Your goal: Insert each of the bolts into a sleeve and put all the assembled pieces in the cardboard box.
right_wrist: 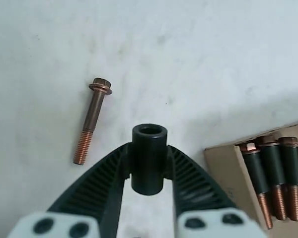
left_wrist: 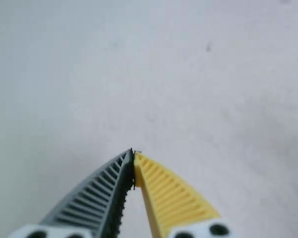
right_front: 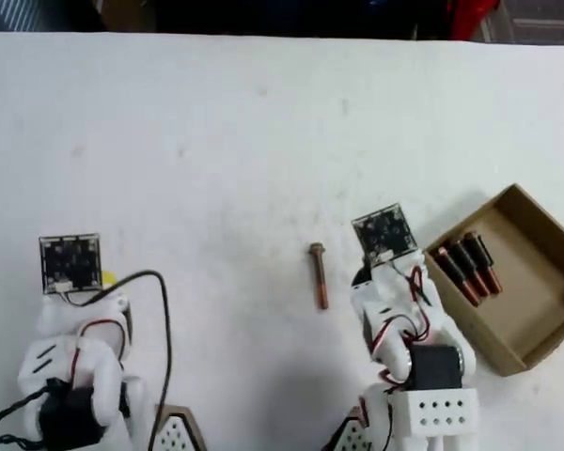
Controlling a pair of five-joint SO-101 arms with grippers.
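Note:
A copper bolt (right_front: 319, 276) lies loose on the white table, head toward the far side; it also shows as the bolt (right_wrist: 92, 117) in the right wrist view. My right gripper (right_wrist: 149, 151) is shut on a black sleeve (right_wrist: 149, 158), held upright with its hole facing up, just right of the bolt. In the high view that arm (right_front: 409, 329) sits between the bolt and the cardboard box (right_front: 536, 324). Three assembled pieces (right_front: 465, 265) lie in the box, also seen as assembled pieces (right_wrist: 273, 171). My left gripper (left_wrist: 133, 154) is shut on nothing, over bare table at the left.
The left arm (right_front: 70, 319) stays near the front left corner, its black cable (right_front: 160, 319) looping beside it. The table's far edge runs along the back.

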